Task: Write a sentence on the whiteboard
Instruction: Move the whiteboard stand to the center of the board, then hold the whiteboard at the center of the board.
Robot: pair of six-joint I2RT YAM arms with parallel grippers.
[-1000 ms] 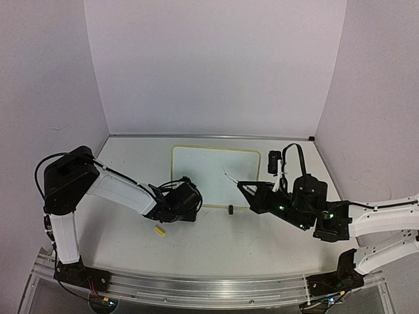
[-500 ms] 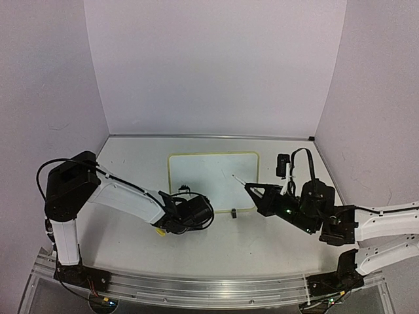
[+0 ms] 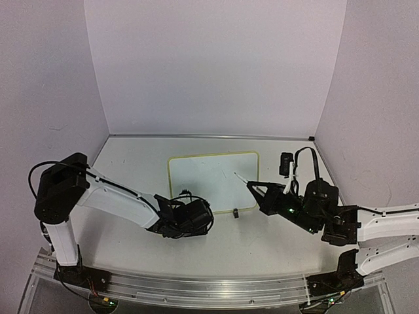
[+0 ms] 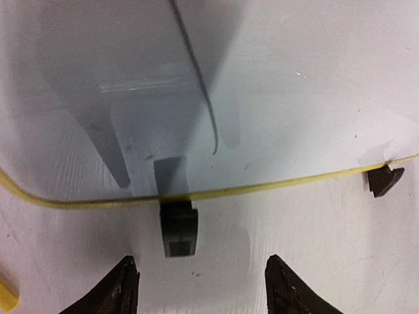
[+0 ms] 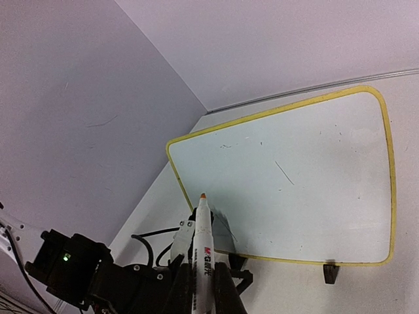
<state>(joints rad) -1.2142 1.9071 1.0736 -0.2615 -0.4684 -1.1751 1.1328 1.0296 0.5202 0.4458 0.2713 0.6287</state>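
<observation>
The whiteboard [image 3: 211,178] lies flat mid-table, white with a pale yellow frame. No sentence shows on its face [image 5: 308,163], only one short thin stroke [image 5: 283,172]. My left gripper [image 3: 194,212] sits low at the board's near left edge. In the left wrist view it [image 4: 203,291] is open, with bare table between its fingers [image 4: 123,288] and a black clip foot [image 4: 178,227] just ahead. My right gripper [image 3: 260,194] hovers off the near right corner. It [image 5: 203,269] is shut on a white marker [image 5: 201,242] whose orange tip [image 5: 203,195] points over the board.
A second black clip foot [image 3: 236,211] stands on the board's near edge. The right arm's black wrist camera hangs right of the board. A yellow piece [image 4: 5,296] sits by my left finger. Walls close the table at the back and both sides.
The left gripper has gone from shut to open and slid right along the board's near edge. The board shifted slightly nearer and turned. The right arm drew back a little with the marker.
</observation>
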